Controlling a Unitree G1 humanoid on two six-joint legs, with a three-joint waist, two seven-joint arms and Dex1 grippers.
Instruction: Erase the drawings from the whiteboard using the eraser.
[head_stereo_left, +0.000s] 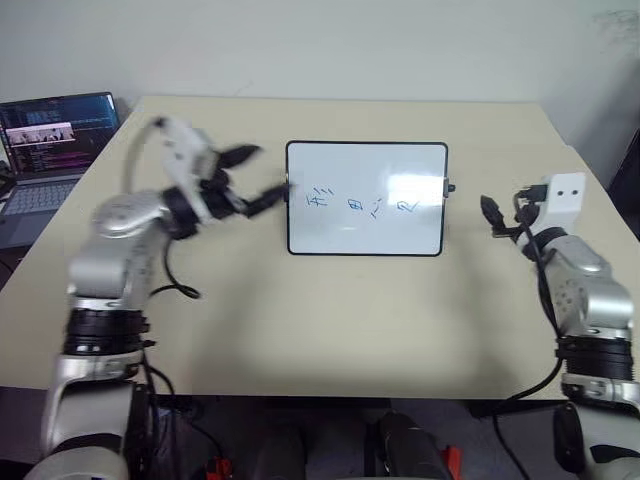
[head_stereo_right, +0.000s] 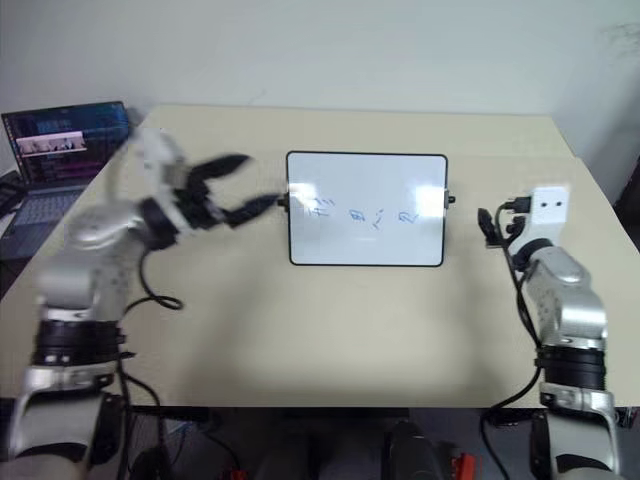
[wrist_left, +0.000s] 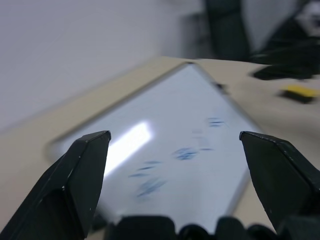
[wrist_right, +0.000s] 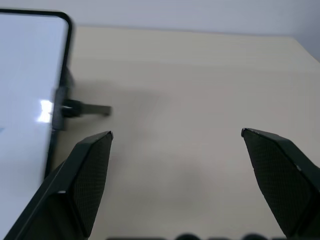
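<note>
Whiteboard stands upright at the middle of the beige table, blue drawings in a row on it | left claw spread wide and empty at board's left edge | right claw spread, empty, beside board's right knob | left wrist view alone catches yellow eraser on the table beyond the board | laptop far left

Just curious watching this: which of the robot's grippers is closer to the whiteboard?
The left gripper, open right at the whiteboard's left edge. The right gripper, also open, hangs apart off its right side.
</note>
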